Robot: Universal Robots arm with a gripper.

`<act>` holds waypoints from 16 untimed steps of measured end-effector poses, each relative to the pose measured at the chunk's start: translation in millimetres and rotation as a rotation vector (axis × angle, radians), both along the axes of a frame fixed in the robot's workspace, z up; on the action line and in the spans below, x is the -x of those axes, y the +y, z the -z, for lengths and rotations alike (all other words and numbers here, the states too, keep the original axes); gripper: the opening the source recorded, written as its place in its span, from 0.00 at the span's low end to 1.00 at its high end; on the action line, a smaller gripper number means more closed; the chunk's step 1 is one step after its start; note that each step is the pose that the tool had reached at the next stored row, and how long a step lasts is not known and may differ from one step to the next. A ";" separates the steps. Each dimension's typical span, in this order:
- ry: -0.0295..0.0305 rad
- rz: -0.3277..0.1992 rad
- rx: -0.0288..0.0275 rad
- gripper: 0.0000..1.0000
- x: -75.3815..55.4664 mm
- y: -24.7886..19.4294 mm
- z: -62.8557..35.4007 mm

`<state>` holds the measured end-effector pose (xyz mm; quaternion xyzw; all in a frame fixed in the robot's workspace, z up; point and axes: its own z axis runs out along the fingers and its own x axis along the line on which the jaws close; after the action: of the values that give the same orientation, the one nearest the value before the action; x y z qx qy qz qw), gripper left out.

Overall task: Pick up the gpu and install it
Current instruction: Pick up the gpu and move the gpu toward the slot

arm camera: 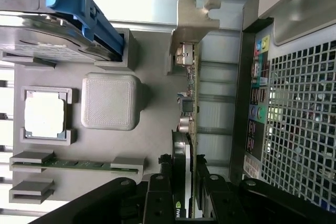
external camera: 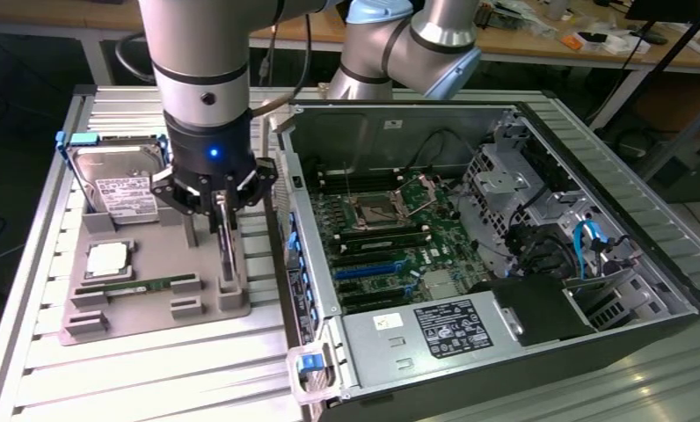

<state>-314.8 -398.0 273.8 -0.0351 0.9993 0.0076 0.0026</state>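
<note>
Here my gripper [external camera: 217, 218] pinches the gpu [arm camera: 188, 124] (thin green board, black cooler, silver bracket), upright on edge at the grey ribbed tray [arm camera: 152, 66], just beside the open computer case [external camera: 326, 360].

Slatted metal table [external camera: 139, 378], cluttered wooden workbench [external camera: 538, 54] behind, dark floor [external camera: 4, 211], bright even light

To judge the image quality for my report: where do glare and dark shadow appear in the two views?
Exterior view: glare washes out the ribbed table at lower left; the computer case interior is dimmer. Wrist view: the processor is blown out white, and the gripper, shut on the gpu, looks nearly black.
</note>
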 end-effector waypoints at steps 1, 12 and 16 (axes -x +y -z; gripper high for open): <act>0.0000 0.000 0.0000 0.28 0.0 0.0 -1.4; -0.0001 0.000 0.0000 0.28 0.0 0.0 -16.6; 0.0000 0.000 -0.0001 0.28 -0.3 0.1 -25.2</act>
<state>-314.5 -398.0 299.0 -0.0351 0.9994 0.0076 0.0026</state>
